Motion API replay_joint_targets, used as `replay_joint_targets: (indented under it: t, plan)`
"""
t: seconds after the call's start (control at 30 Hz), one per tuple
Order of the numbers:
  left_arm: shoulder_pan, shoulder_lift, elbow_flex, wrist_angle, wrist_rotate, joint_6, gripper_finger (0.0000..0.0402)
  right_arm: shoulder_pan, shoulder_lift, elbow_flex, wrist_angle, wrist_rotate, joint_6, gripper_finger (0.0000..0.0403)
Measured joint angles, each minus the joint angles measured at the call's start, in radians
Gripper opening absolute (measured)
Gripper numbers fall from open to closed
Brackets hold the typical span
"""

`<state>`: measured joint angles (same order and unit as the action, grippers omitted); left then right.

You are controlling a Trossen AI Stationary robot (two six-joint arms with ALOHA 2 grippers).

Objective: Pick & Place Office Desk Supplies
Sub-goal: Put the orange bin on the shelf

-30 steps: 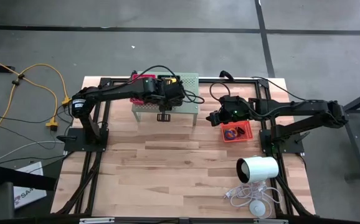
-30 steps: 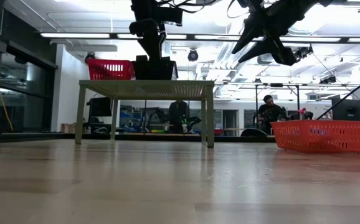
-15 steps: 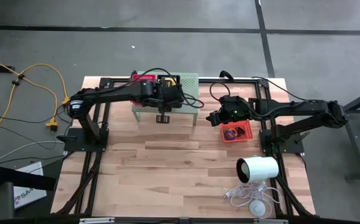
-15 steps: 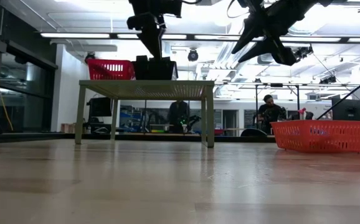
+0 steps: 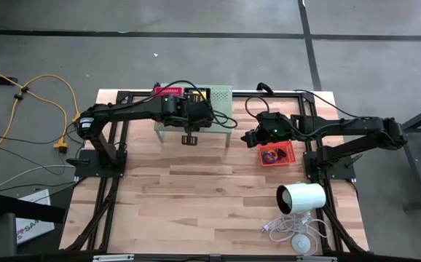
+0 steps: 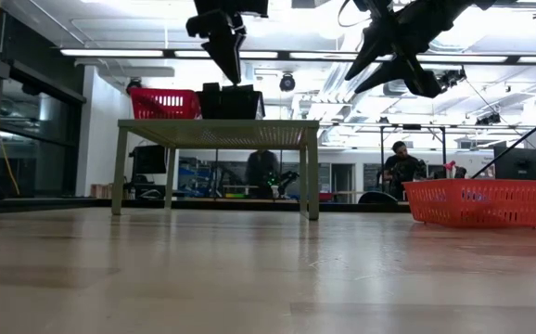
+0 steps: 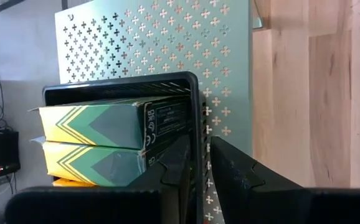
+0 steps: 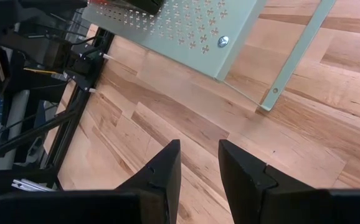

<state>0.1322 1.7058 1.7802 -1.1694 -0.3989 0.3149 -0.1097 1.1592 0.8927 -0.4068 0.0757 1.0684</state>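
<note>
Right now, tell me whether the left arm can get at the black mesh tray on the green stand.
Probably yes. The left hand hangs right above the black mesh tray on the green stand, its fingers straddling the tray's near wall, nothing between. The right hand waits near the orange tray.

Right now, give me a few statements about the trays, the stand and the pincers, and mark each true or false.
1. The black tray sits on the green stand. True.
2. The orange tray sits on the stand. False: it rests on the table.
3. The black tray is empty. False: yellow-and-green boxes fill it.
4. The right pincer holds nothing. True.
5. The left pincer straddles the black tray's wall. True.
</note>
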Motion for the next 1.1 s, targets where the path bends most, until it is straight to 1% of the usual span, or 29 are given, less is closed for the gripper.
replay_joint_targets:
  t: [0.23,0.4,0.6,0.77,0.83,0.93,1.0,1.1]
  plan:
    - [-0.041,-0.002,0.0,0.003,0.0,0.0,0.0057,0.0,0.0,0.0,0.0,0.0,0.0,0.0095]
    - [-0.123,-0.009,0.0,0.0,0.001,-0.018,0.0057,0.0,0.0,0.0,0.0,0.0,0.0,0.0095]
    - [-0.233,-0.011,0.0,-0.001,0.002,-0.075,0.0057,0.0,0.0,0.0,0.0,0.0,0.0,0.0095]
    - [-0.295,-0.011,0.0,-0.021,0.006,-0.113,0.0057,0.0,0.0,0.0,0.0,0.0,0.0,0.0095]
    - [-0.304,-0.011,0.0,-0.047,0.034,-0.162,0.0057,0.0,0.0,0.0,0.0,0.0,0.0,0.0095]
    - [-0.306,-0.011,0.0,-0.122,0.11,-0.223,0.0057,0.0,0.0,0.0,0.0,0.0,0.0,0.0095]
    - [-0.303,-0.011,0.0,-0.149,0.133,-0.269,0.0057,0.0,0.0,0.0,0.0,0.0,0.0,0.0095]
    - [-0.298,-0.025,-0.012,-0.144,0.144,-0.307,0.0057,0.0,0.0,0.0,0.0,0.0,0.0,0.0095]
